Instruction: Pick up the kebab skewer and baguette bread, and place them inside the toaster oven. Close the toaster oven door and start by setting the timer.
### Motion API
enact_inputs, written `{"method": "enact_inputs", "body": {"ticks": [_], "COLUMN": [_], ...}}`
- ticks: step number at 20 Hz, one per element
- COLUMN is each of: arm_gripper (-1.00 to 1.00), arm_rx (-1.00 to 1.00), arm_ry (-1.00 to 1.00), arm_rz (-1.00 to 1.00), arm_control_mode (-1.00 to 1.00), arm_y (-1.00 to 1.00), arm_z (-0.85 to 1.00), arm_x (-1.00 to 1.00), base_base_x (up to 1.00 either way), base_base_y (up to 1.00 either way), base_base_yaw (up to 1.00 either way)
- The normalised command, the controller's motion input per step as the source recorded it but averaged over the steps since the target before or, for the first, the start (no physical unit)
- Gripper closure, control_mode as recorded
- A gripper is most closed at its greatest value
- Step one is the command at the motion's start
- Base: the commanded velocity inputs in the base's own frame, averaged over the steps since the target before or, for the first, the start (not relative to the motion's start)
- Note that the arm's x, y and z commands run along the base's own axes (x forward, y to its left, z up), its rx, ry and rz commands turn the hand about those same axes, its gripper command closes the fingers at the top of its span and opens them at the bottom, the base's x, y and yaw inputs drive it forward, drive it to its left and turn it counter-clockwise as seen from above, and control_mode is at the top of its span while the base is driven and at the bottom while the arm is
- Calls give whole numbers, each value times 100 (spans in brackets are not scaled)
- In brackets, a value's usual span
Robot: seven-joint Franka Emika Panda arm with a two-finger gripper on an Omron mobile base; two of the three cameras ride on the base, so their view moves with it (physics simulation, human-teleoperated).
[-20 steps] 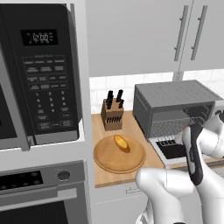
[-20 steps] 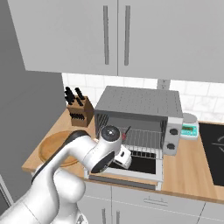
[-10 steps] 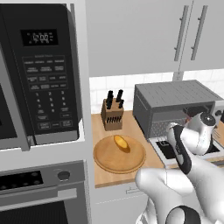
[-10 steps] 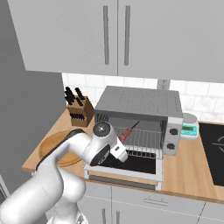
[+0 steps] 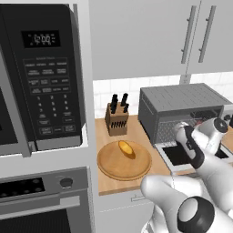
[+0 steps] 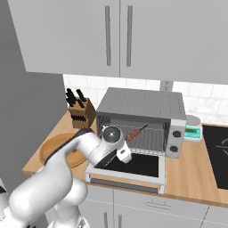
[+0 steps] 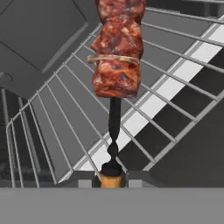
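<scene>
pincer [image 7: 112,175] clamped on kebab skewer [image 7: 117,52] handle end, meat held over the wire rack [image 7: 65,113] at the mouth of the toaster oven [image 6: 140,104]; toaster oven door [image 6: 133,165] down; baguette bread [image 5: 126,148] on wooden board [image 5: 113,167], left of oven; left: release skewer, baguette, door, timer

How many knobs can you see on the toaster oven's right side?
2. Both sit on the control panel of the toaster oven: the upper knob near the top, the lower knob directly beneath it. More may be hidden from this angle.
</scene>
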Motion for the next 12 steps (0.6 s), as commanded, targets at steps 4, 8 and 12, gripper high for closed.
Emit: {"method": "enact_inputs", "body": {"ticks": [4, 8, 12], "arm_gripper": [100, 100, 100], "arm_rx": [11, 1, 1], "arm_ry": [-1, 0, 0], "arm_rz": [-12, -8, -3], "arm_control_mode": [-100, -100, -100], "arm_y": [0, 0, 1], "arm_z": [10, 17, 0], "arm_x": [-34, 3, 39], "base_base_x": [0, 0, 0], "base_base_y": [0, 0, 0], "base_base_yaw": [0, 0, 0]}}
